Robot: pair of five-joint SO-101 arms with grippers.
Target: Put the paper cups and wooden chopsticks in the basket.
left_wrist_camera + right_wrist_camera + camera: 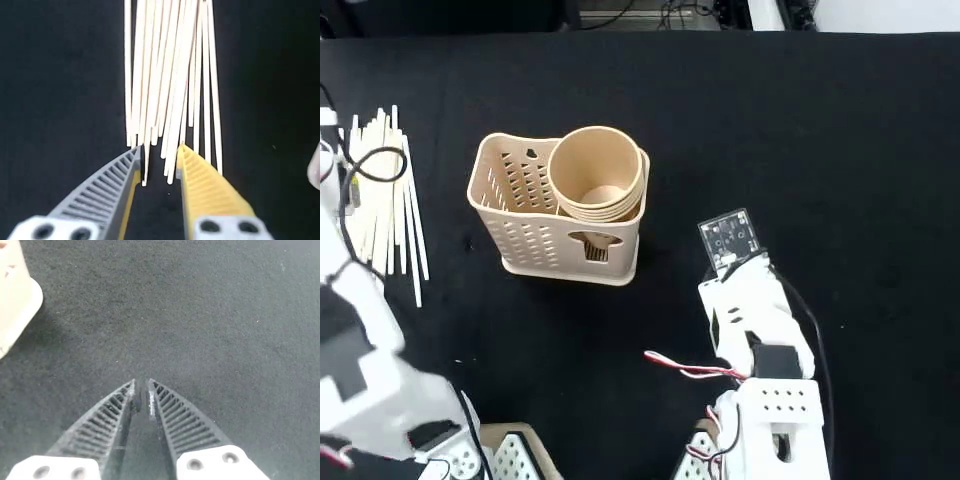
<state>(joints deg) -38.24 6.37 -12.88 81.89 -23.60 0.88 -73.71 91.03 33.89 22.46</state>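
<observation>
We see the chopsticks [385,190] lying in a bunch on the black table [820,150] at the left edge of the high view. The left pincer [159,152] is open, with a few stick ends on the table below its fingers. The paper cups [597,175] sit stacked in the right side of the basket [520,235], upper left of the middle, and the right pincer [141,390] is almost closed with nothing in it.

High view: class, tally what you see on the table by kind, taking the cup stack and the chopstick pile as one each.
Basket: 1
Stack of paper cups: 1
Pile of wooden chopsticks: 1
Robot arms: 2, left arm and right arm
Total: 5
</observation>
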